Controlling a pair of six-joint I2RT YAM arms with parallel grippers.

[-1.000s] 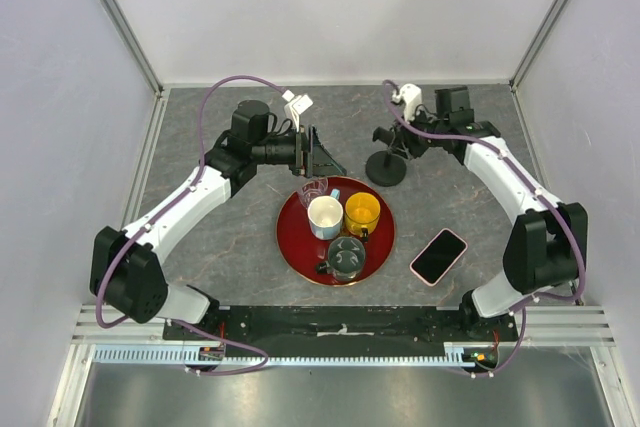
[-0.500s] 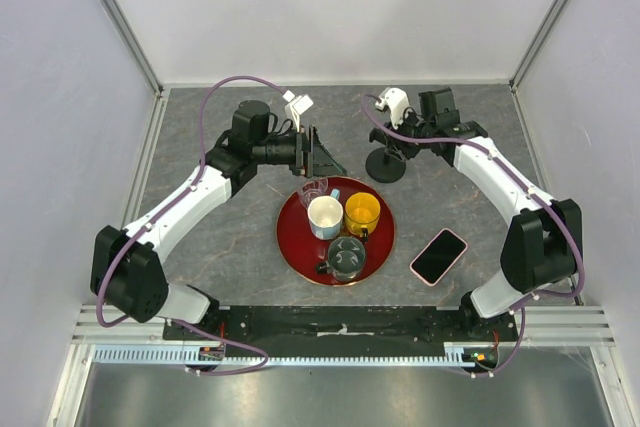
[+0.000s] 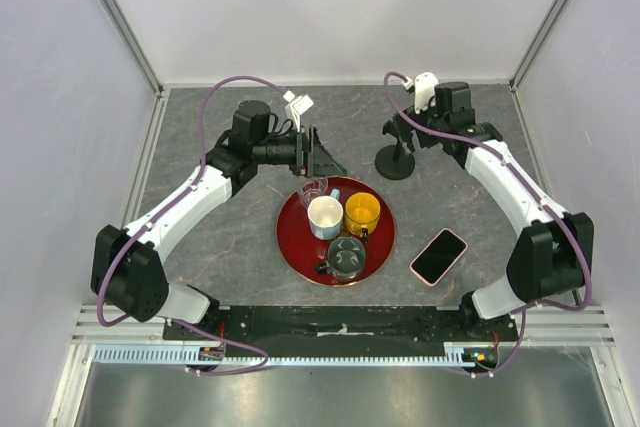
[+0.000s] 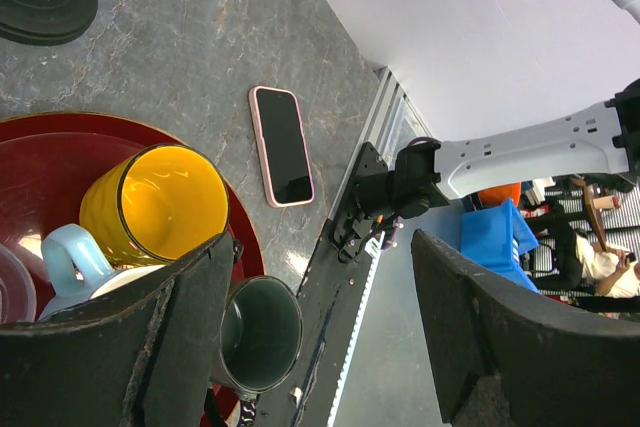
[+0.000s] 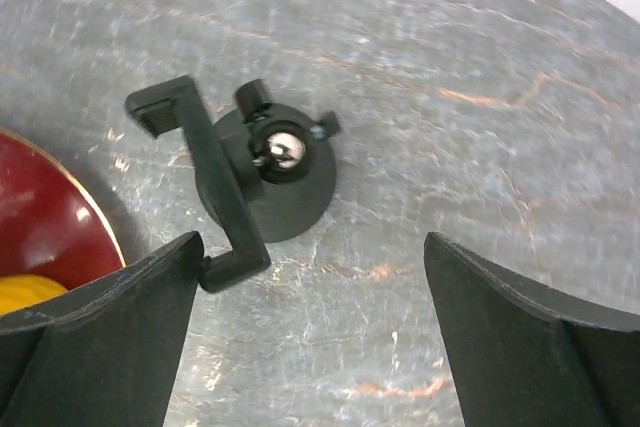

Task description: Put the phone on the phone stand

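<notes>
1. Right jaws have swung slightly toward 3 o'clock since half a second ago; the phone (image 3: 438,256) has not moved.
2. It lies flat, screen up, on the bench (image 3: 220,237), well apart from the right jaws, at their 6 o'clock.
3. The phone stand (image 3: 396,160) stands upright just below the right jaws, which are parted and empty.
4. Left jaws hang parted and empty at 12 o'clock of the red tray (image 3: 292,247).
5. The bench is grey and marbled, with white walls around it.
</notes>
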